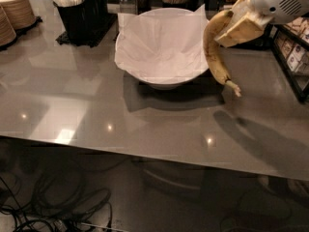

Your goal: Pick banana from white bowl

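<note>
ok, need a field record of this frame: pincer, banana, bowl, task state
pincer: upper right, beyond the bowl's right side, shut on the banana's upper end
banana: hanging from the pincer, curved, stem tip lowest and pointing down-right, above the table
white bowl: on the table, left of the banana, holding only its paper liner
banana-to-rim contact: cannot tell
task state: banana is out of the bowl, in the grasp
background: stacked paper bowls far left
</note>
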You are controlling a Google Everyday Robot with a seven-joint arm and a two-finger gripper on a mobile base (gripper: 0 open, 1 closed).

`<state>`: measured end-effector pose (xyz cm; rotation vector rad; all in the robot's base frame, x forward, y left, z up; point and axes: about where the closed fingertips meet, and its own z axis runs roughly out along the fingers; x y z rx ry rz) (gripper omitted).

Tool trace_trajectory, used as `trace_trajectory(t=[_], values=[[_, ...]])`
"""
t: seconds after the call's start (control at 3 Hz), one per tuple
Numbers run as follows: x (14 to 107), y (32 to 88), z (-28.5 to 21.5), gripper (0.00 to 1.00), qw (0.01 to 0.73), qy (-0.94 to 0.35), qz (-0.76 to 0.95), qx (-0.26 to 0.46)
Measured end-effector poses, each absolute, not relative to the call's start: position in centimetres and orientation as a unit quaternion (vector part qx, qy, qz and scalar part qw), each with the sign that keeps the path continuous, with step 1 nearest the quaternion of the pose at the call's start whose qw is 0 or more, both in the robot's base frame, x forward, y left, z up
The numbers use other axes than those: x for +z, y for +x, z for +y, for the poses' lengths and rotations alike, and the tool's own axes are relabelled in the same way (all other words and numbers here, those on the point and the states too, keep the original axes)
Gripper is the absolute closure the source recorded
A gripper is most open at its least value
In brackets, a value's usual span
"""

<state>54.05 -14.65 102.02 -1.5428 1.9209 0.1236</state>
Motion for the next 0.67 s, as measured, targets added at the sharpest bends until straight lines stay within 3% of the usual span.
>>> trace_trajectory(t=[0.67], values=[[97.9,51.8,-14.3,1.0,0.341,-0.556,0.724,0.223]])
